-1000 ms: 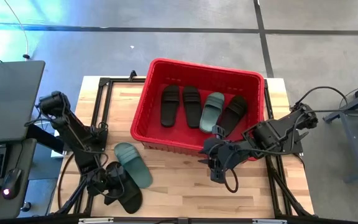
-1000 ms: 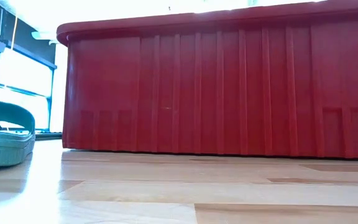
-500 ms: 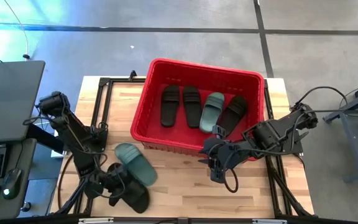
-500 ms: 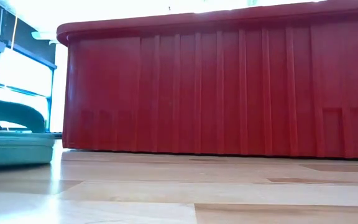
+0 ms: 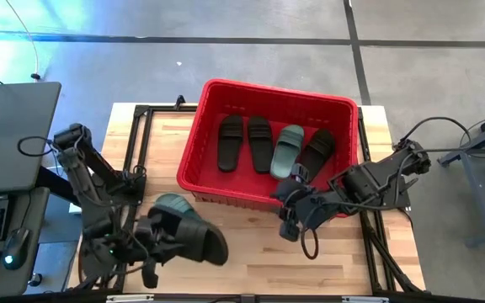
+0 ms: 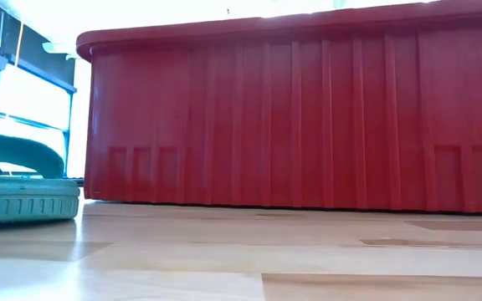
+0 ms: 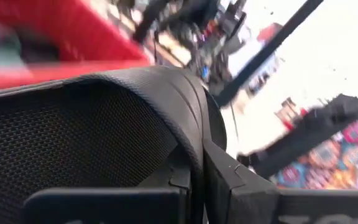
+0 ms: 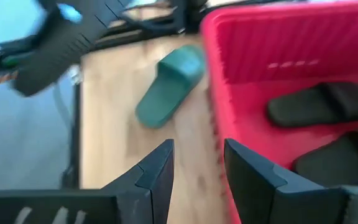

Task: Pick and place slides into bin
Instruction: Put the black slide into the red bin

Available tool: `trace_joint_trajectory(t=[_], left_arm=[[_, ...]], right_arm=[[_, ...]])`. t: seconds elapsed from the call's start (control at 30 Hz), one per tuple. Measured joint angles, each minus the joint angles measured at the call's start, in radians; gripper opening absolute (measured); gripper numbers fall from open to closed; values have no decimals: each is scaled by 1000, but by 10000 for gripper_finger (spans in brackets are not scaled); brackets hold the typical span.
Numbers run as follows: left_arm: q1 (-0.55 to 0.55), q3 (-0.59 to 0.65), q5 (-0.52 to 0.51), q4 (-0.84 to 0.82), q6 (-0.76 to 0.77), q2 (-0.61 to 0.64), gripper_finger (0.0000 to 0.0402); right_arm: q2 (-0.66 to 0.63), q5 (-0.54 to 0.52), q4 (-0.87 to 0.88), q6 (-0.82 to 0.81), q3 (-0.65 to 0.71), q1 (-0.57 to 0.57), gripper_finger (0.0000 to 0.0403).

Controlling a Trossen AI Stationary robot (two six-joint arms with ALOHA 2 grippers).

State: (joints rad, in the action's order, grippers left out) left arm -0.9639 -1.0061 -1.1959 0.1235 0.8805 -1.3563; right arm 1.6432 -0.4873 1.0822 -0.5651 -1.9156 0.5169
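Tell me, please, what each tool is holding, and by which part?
The left tool grips a black slide by its strap; the right tool holds nothing.

**A wooden table in a grey room**

A light wooden table (image 5: 251, 244) is standing on a smooth grey floor (image 5: 226, 59) with dark lines (image 5: 356, 50) running across it. A dark desk (image 5: 11, 126) is sitting beside the table. Bright light is shining in from behind.
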Motion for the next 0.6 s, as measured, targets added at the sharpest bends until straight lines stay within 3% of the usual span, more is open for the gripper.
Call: trace_joint_trajectory(t=[0.17,0.27,0.47,0.6], left_arm=[[104,-126,4,-62,-116,13,5],[207,-184,60,-100,-158,14,8],[480,-225,326,-142,-245,14,4],[667,-225,466,-233,-155,4,3]], right_arm=[[0,-190,0,44,0,31,128],[0,-316,0,43,0,63,128],[0,-513,6,39,0,160,128],[0,-596,36,39,0,225,128]])
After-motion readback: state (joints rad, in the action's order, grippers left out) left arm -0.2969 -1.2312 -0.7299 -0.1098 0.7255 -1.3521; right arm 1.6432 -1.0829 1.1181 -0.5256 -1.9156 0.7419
